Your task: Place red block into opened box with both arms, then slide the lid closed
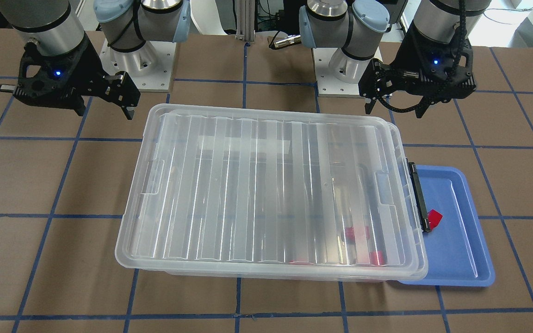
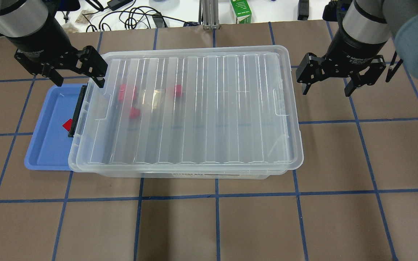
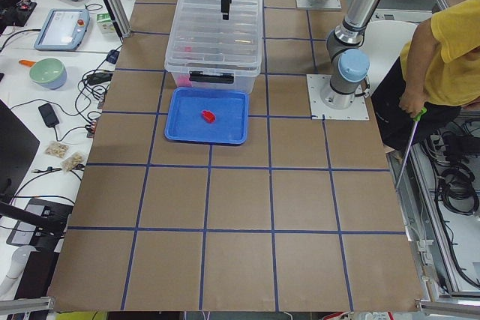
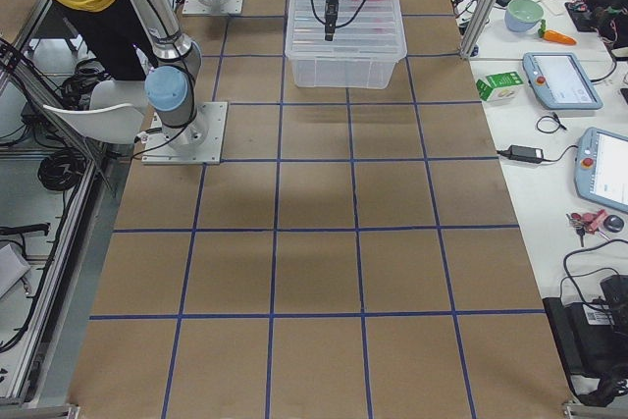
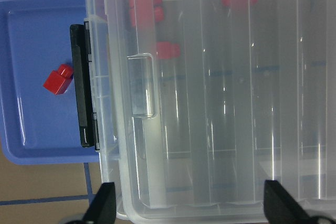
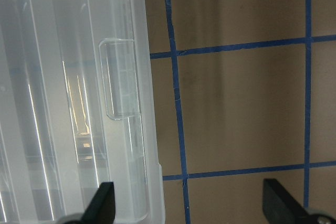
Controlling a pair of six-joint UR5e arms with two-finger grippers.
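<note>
Overhead exterior shows both sets of jaws spread. The left gripper [image 2: 80, 81] hangs at upper left over the latch end of the box [image 2: 194, 173], and the right gripper [image 2: 327, 90] is at upper right, past the other end. The lid [image 2: 201, 108] covers the box at centre. Red blocks [image 2: 133, 113] show inside, and a lone red block [image 2: 67, 125] lies on the blue tray [image 2: 45, 148] at left.

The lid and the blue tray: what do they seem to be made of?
The lid looks like clear, glossy plastic: red blocks show through it and its ridges catch light streaks. The blue tray seems opaque moulded plastic, smooth and slightly shiny, judging by its rounded rim and soft highlights.
</note>
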